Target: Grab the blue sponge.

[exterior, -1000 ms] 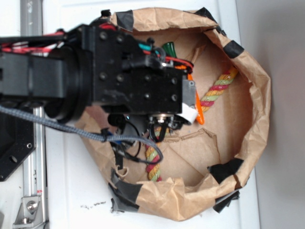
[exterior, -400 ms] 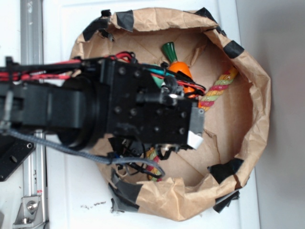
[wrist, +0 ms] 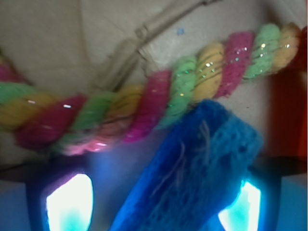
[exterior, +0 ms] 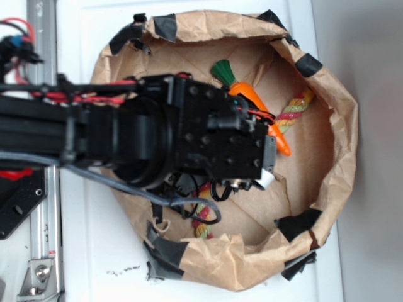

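In the wrist view the end effector (wrist: 154, 202) has its two glowing fingers (wrist: 70, 202) spread, with the blue sponge (wrist: 192, 168) tilted between them, leaning toward the right one. Just beyond it lies the multicoloured rope (wrist: 159, 101) on the paper bowl (exterior: 340, 126) floor. The orange carrot (exterior: 255, 107) sits near the bowl's upper middle

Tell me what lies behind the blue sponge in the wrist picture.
Behind the rough blue rectangular sponge runs a twisted pink, green and yellow rope on brown paper. The sponge covers part of the rope.

Claw (wrist: 154, 202) down, fingers (wrist: 70, 202) apart, arm horiz.
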Robot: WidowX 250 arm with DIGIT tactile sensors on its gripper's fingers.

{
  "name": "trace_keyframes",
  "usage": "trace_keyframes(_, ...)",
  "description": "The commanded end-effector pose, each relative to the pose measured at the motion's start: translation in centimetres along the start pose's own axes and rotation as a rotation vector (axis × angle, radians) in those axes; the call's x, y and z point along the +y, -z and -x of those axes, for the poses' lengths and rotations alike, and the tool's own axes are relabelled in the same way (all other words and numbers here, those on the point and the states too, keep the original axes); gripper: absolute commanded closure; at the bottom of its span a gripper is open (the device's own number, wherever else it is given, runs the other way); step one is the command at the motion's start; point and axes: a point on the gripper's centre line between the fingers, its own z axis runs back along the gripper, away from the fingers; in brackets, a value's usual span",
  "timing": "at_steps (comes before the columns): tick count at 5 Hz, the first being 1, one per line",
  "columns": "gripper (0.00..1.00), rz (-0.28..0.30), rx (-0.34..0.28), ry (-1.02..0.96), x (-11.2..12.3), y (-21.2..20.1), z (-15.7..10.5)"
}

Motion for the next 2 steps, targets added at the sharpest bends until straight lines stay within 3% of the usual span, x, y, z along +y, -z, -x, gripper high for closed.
trace_keyframes(1,1.0,0.015,0.012,-0.13,1.82,0.84,2.14)
trace_keyframes(2,1.0,-0.005,0.018,-0.151,1.71,0.28,2.36)
